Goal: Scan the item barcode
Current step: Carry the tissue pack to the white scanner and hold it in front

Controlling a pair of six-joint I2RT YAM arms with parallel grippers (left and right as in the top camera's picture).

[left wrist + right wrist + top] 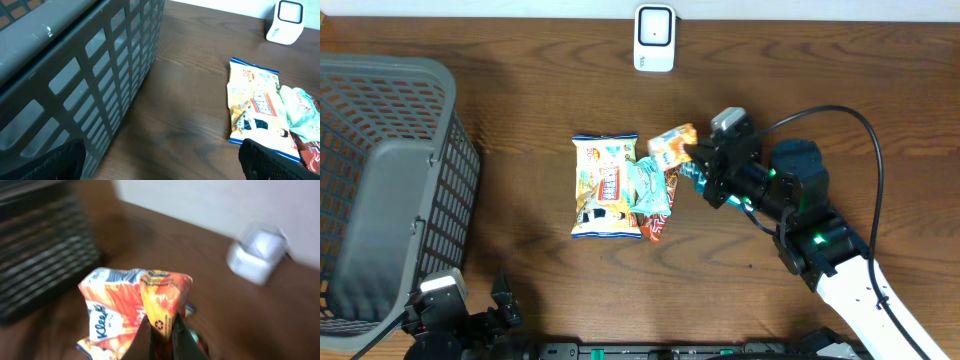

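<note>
I am clenching my right gripper (698, 160) on the orange packet (672, 143), holding it well apart from the scanner (654, 38), scanning not yet done.

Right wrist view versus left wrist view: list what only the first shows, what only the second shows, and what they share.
Only the right wrist view: the orange Kleenex packet, pinched in the right gripper, its jaws shut on it. Only the left wrist view: the yellow snack bag lying flat on the table, a teal packet overlapping its edge, and the left gripper, open and empty. Both: the grey basket, the white scanner, which is blurred in the right wrist view, and the table.
</note>
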